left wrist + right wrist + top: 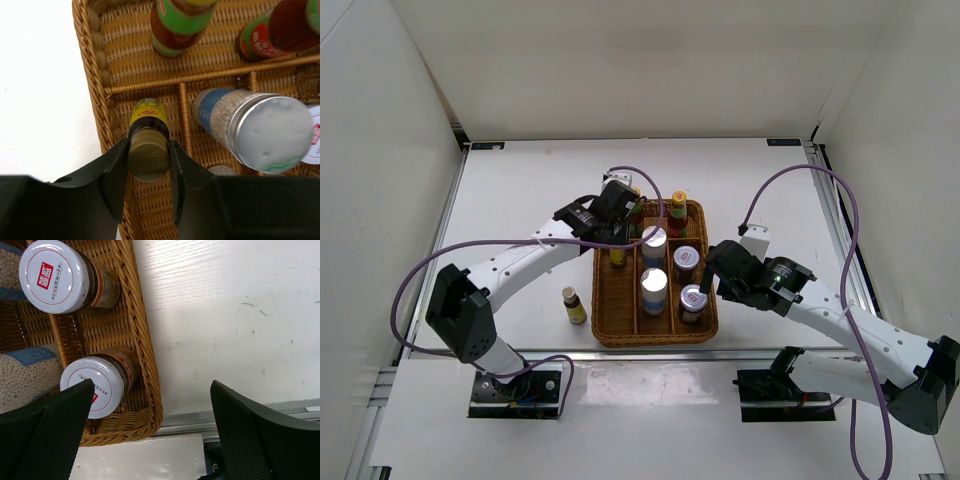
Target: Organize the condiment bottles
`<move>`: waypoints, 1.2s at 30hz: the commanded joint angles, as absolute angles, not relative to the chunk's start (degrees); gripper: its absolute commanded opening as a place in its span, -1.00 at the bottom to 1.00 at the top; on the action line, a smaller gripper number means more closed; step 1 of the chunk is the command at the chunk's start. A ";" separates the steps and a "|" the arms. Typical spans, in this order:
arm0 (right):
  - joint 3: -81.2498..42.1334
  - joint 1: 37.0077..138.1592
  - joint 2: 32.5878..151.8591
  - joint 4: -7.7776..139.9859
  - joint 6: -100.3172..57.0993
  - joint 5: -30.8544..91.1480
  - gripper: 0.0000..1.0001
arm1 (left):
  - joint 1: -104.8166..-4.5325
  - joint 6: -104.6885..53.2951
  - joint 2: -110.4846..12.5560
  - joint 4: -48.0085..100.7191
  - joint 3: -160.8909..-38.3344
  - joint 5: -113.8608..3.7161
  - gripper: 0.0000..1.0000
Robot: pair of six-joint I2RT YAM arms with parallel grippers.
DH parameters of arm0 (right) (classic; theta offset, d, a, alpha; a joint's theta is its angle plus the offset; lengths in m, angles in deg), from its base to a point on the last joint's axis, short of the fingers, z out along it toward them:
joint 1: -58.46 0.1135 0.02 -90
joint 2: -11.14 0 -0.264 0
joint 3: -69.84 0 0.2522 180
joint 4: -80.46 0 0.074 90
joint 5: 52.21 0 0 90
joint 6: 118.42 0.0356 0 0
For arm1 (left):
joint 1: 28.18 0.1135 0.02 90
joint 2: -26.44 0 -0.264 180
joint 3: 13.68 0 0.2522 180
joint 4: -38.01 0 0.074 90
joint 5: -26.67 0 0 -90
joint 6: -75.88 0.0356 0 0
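Observation:
My left gripper (617, 238) is shut on the brown cap of a tiny yellow bottle (148, 112), which stands upright in the left lane of the wicker tray (610, 310). The second tiny yellow bottle (574, 304) stands on the table left of the tray. Two tall yellow-capped bottles (636, 207) (678, 210) stand at the tray's back. Two white shakers (654, 245) (653, 288) fill the middle lane. Two silver-lidded jars (687, 262) (693, 300) are in the right lane. My right gripper (722, 272) is open and empty over the tray's right rim (145, 365), beside the near jar (95, 387).
White walls enclose the table on three sides. Metal rails run along the table's left and right edges, and one passes under my right gripper (225, 415). Purple cables loop over both arms.

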State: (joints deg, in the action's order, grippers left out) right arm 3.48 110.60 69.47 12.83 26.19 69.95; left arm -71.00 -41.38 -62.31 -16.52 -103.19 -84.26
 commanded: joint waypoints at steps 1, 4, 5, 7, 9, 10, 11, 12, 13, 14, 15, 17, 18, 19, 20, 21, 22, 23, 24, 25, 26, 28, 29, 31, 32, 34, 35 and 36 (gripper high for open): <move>4.13 110.40 68.54 13.44 26.07 70.66 1.00 | -70.98 -41.19 -61.88 -13.19 -103.12 -83.38 -0.40; 4.13 110.40 68.54 13.44 26.07 70.66 1.00 | -70.46 -41.80 -61.89 -13.19 -102.59 -82.76 -0.17; 4.13 110.40 68.54 13.44 26.07 70.66 1.00 | -70.45 -41.80 -61.89 -13.19 -102.59 -82.76 -0.10; 4.13 110.40 68.54 13.44 26.07 70.66 1.00 | -70.45 -41.80 -61.89 -13.19 -102.06 -82.23 0.40; 4.13 110.40 68.54 13.44 26.07 70.66 1.00 | -70.45 -41.80 -61.37 -13.19 -102.58 -82.23 0.84; 4.13 110.40 68.54 13.44 26.07 70.66 1.00 | -70.45 -41.28 -60.06 -13.19 -102.59 -82.23 1.00; 4.13 110.40 68.54 13.44 26.07 70.66 1.00 | -70.45 -41.28 -59.26 -13.97 -103.55 -82.23 1.00; 4.13 110.40 68.54 13.44 26.07 70.66 1.00 | -70.45 -40.67 -58.21 -14.85 -105.30 -83.36 1.00; 4.13 110.40 68.01 13.44 26.07 70.66 1.00 | -70.45 -40.05 -55.76 -17.38 -106.36 -84.50 1.00; 4.13 110.40 68.01 13.44 26.07 70.66 1.00 | -69.93 -40.04 -54.17 -18.80 -107.24 -85.82 1.00; 4.65 110.40 68.01 13.44 26.07 70.66 1.00 | -69.92 -39.35 -52.33 -19.95 -107.25 -88.10 1.00; 4.66 110.40 68.01 13.44 26.07 70.66 1.00 | -69.92 -38.82 -46.02 -22.84 -106.55 -89.34 1.00; 4.66 110.40 68.01 13.44 26.07 70.66 1.00 | -69.92 -38.81 -43.72 -23.64 -105.59 -89.35 1.00; 4.66 110.40 68.01 13.44 26.07 70.66 1.00 | -69.92 -39.34 -41.52 -24.43 -103.23 -89.35 1.00; 4.66 109.88 68.01 13.44 26.07 70.66 1.00 | -69.92 -39.86 -37.23 -25.22 -101.90 -88.83 1.00; 4.66 109.87 68.53 13.44 26.07 70.66 1.00 | -69.92 -39.87 -35.28 -26.88 -100.67 -87.86 1.00; 4.66 109.87 68.54 13.96 25.55 70.66 1.00 | -69.92 -41.44 -33.52 -27.77 -98.39 -87.16 1.00; 4.66 109.87 68.54 13.97 25.54 70.14 1.00 | -69.92 -41.97 -31.06 -28.56 -97.33 -84.98 0.97; 4.66 109.87 69.23 13.97 25.54 70.13 1.00 | -69.92 -42.94 -30.34 -29.61 -96.45 -83.91 0.97; 4.66 109.87 69.76 13.97 25.54 70.13 1.00 | -69.92 -45.12 -30.34 -32.32 -95.13 -82.59 0.97; 4.14 109.87 69.77 13.97 25.02 70.13 1.00 | -69.92 -46.27 -29.81 -33.48 -94.51 -81.19 0.94; 4.13 109.87 69.77 13.97 25.01 70.13 1.00 | -69.92 -49.08 -29.81 -35.68 -93.19 -77.93 0.94; 4.13 109.87 69.77 13.97 25.01 70.13 1.00 | -69.92 -51.36 -29.29 -36.39 -91.36 -76.36 0.94; 4.13 109.87 69.77 13.97 25.01 70.13 1.00 | -70.45 -53.57 -28.67 -37.27 -89.42 -75.29 0.91; 4.13 109.87 69.77 13.97 25.01 70.13 1.00 | -70.45 -55.06 -27.97 -37.27 -87.75 -75.29 0.91; 4.13 109.87 69.77 13.97 25.01 70.13 1.00 | -70.45 -55.60 -27.96 -39.02 -86.42 -75.29 0.91; 4.13 109.87 69.77 13.97 25.01 70.13 1.00 | -70.45 -56.30 -27.96 -39.03 -85.55 -74.76 0.91; 4.13 109.87 69.77 13.97 25.01 70.13 1.00 | -70.45 -56.30 -27.96 -39.55 -85.54 -74.76 0.91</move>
